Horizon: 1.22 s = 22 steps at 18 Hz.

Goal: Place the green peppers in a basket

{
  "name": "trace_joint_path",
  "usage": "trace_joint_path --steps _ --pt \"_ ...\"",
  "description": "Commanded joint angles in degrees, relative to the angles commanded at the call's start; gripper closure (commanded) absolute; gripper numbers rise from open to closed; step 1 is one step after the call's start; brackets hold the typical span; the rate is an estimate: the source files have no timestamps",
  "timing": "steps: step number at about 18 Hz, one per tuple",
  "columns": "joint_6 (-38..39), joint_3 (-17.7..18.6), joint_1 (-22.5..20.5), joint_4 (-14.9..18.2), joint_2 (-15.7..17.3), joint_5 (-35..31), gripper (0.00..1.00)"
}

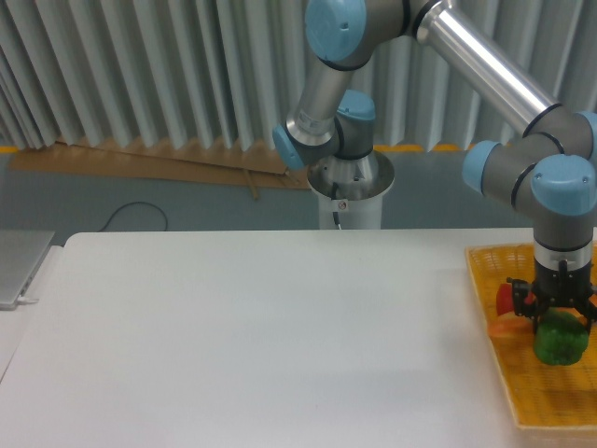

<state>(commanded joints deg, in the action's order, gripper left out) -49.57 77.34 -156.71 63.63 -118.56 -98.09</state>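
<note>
Black two-finger pincer (561, 322) clamped on the glossy dark-green bell pepper (560, 340), right over the shallow yellow-orange woven basket (532, 401) at the white table (261, 345) edge. Just beside the pepper, inside the basket, a red pepper (505, 298) and something orange (507, 327).

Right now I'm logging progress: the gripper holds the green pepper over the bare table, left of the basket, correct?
Not quite. In the camera view the gripper holds the green pepper over the basket, not over the bare table.
</note>
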Motion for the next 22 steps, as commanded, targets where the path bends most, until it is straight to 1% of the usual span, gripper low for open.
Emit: trace_joint_path --steps 3,4,5,6,7,10,13,15,17,19,20,22 --pt "0.0 -0.26 -0.09 -0.09 -0.53 0.0 0.38" --pt "-0.09 -0.26 -0.09 -0.09 -0.53 0.0 0.28" --pt "-0.09 -0.26 -0.09 -0.09 -0.53 0.0 0.2" --pt "-0.09 -0.18 -0.09 -0.09 -0.53 0.0 0.08" --pt "-0.52 -0.09 -0.09 -0.09 -0.62 0.0 0.0" --pt "-5.17 0.09 -0.09 -0.09 -0.27 0.0 0.0" --pt "-6.15 0.26 -1.32 -0.09 0.0 0.09 0.0" --pt "-9.47 0.7 -1.23 0.0 0.35 0.0 0.0" --pt "-13.77 1.58 -0.88 0.09 1.66 0.0 0.0" --pt "-19.83 2.1 0.61 0.52 2.98 0.0 0.0" --pt "-22.21 2.8 2.09 0.53 3.77 -0.09 0.0" --pt "-24.6 3.25 4.21 0.79 4.48 -0.09 0.0"
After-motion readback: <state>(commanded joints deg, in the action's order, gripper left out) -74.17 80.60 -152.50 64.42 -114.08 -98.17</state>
